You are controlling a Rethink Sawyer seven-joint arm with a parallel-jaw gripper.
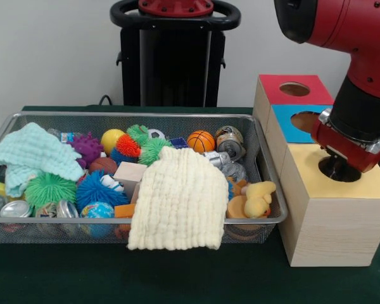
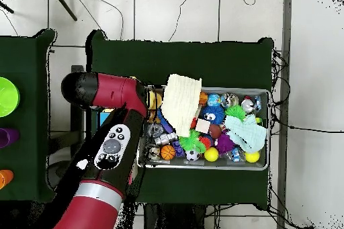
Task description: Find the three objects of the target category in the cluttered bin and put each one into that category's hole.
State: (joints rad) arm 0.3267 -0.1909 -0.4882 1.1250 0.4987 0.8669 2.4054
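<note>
A dark green cloth covers the counter (image 1: pixel 177 278), which stands before a plain pale wall, and the overhead view shows a pale tiled floor around it with thin cables trailing across. The cluttered bin (image 1: pixel 145 116) is a wide, shallow basket of silver wire mesh with a rounded metal rim, sitting left of centre in the front view. A cream waffle cloth (image 1: pixel 179 201) drapes over its near rim and a mint-green waffle cloth (image 1: pixel 33 156) lies bunched in its left end. Around them are spiky rubber balls, a small basketball (image 1: pixel 201 140), shiny metal cans (image 1: pixel 228 142), a pale wooden block (image 1: pixel 130 173) and a yellow soft toy (image 1: pixel 258 198). None of the small ruffled printed pieces can be made out among the clutter. Just right of the bin stand three pale wooden boxes with red, blue and yellow tops. The hole (image 1: pixel 339 170) in the yellow top is round and dark, and the red and black arm's end, the gripper (image 1: pixel 345 144), sits directly over it. Whether the gripper is apart or together cannot be told.
</note>
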